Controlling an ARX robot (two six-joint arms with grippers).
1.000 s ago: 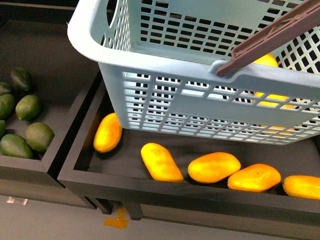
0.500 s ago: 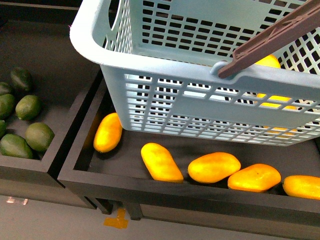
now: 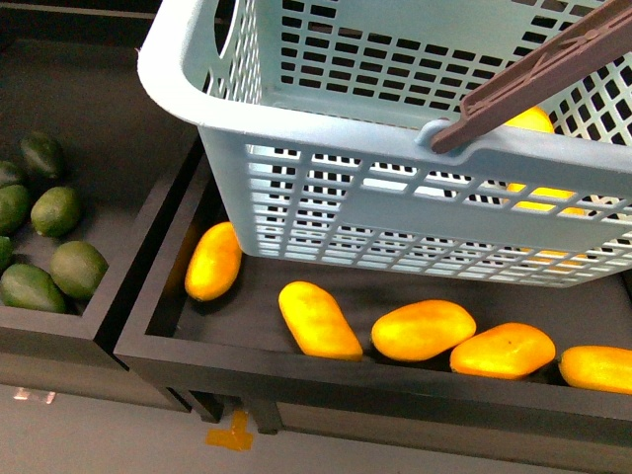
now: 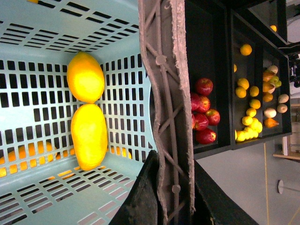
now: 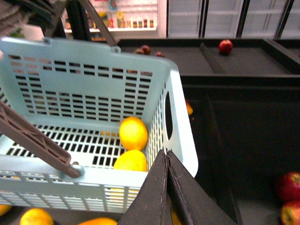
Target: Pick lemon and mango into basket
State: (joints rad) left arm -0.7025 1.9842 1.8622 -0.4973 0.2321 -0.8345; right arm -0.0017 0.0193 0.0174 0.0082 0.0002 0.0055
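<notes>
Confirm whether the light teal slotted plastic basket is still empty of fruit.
No: in the left wrist view the light teal slotted plastic basket holds two yellow fruits, a rounder one and a longer one.

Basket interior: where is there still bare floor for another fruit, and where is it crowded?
In the left wrist view, the lemon and mango lie end to end against one slotted wall of the basket. That strip is crowded. The floor on the mango's other side, toward the near corner, is bare, as is the floor beyond the lemon. The handle crosses beside them.
</notes>
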